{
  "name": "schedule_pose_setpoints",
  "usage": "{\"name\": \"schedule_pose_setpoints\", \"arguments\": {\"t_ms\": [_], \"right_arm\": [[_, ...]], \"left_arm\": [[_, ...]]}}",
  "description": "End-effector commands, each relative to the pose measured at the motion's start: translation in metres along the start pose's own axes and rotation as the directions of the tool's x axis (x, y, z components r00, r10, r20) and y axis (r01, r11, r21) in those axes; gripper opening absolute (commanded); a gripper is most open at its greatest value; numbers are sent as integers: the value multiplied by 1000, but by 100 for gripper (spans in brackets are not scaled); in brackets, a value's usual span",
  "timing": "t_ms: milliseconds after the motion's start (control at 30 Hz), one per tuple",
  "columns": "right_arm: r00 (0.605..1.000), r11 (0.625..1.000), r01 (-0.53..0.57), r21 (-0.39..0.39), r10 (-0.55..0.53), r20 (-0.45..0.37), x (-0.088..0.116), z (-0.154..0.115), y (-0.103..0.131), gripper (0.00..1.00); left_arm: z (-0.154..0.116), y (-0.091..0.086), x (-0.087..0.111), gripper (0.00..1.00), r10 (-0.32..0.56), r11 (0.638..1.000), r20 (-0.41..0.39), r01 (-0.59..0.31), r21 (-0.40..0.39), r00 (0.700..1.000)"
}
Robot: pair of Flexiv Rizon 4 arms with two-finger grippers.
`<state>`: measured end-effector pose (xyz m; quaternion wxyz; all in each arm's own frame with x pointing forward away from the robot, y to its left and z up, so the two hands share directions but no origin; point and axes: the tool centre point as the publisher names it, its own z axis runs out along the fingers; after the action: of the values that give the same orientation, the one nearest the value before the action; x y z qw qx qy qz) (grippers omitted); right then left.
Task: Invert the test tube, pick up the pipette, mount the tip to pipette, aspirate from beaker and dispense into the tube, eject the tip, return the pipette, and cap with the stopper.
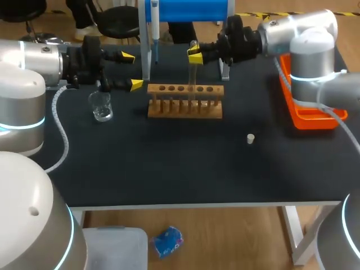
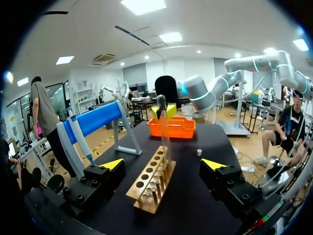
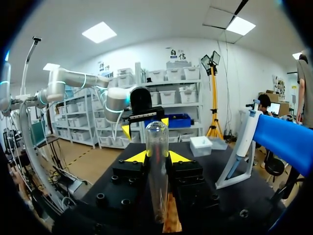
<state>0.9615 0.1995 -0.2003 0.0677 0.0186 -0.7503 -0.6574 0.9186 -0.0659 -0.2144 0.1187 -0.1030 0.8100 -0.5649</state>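
My right gripper (image 1: 195, 55) is shut on a clear test tube (image 1: 192, 76) and holds it upright over the wooden rack (image 1: 185, 108). In the right wrist view the test tube (image 3: 157, 166) stands between the fingers of the right gripper (image 3: 157, 156), rounded end up. Left of the rack, above the glass beaker (image 1: 102, 106), my left gripper (image 1: 133, 71) is open and empty. From the left gripper (image 2: 164, 164) the rack (image 2: 152, 183) and tube (image 2: 164, 128) lie straight ahead. The pipette (image 1: 154, 31) hangs on its stand at the back. A small white stopper (image 1: 251, 138) lies on the mat.
An orange tray (image 1: 306, 109) sits at the table's right edge, under my right arm. The pipette stand with a blue top bar (image 1: 188, 8) stands behind the rack. The rack holds no other tubes. The table's front half is dark mat.
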Motion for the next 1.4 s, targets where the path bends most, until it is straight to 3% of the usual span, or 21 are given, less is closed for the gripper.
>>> {"name": "schedule_pose_setpoints", "arguments": {"t_ms": [33,133,633,667,733,800,833,867,900,933,1400], "right_arm": [[1000,1000,1,4,-1,8,6,-9,14,0],[999,999,32,15,-32,25,10,-16,26,0],[999,999,32,15,-32,25,10,-16,26,0],[997,995,-81,51,80,4,8,-19,25,0],[926,925,-377,43,378,-15,1,-25,34,0],[863,862,-504,57,505,-21,-4,-28,43,0],[807,803,-588,94,591,-6,-6,-29,46,0],[768,766,-635,100,640,-30,-6,-29,48,0],[699,699,-710,87,714,-41,-6,-29,52,0],[657,656,-747,107,753,-35,-7,-28,54,0],[647,646,-756,104,762,-29,-5,-28,55,0]], "left_arm": [[0,0,0,100,1,1000,0,-1,1,1000],[0,0,0,100,1,1000,0,-1,1,1000],[0,0,0,100,1,1000,0,-1,1,1000],[0,0,0,100,1,1000,0,-1,1,1000],[0,0,0,100,1,1000,0,-1,1,1000],[0,0,0,100,1,1000,0,-1,1,1000],[0,0,0,100,1,1000,0,-1,1,1000],[0,0,0,100,1,1000,0,-1,1,1000],[0,0,0,100,1,1000,0,-1,1,1000],[0,0,0,100,1,1000,0,-1,1,1000],[0,0,0,100,1,1000,0,-1,1,1000]]}}
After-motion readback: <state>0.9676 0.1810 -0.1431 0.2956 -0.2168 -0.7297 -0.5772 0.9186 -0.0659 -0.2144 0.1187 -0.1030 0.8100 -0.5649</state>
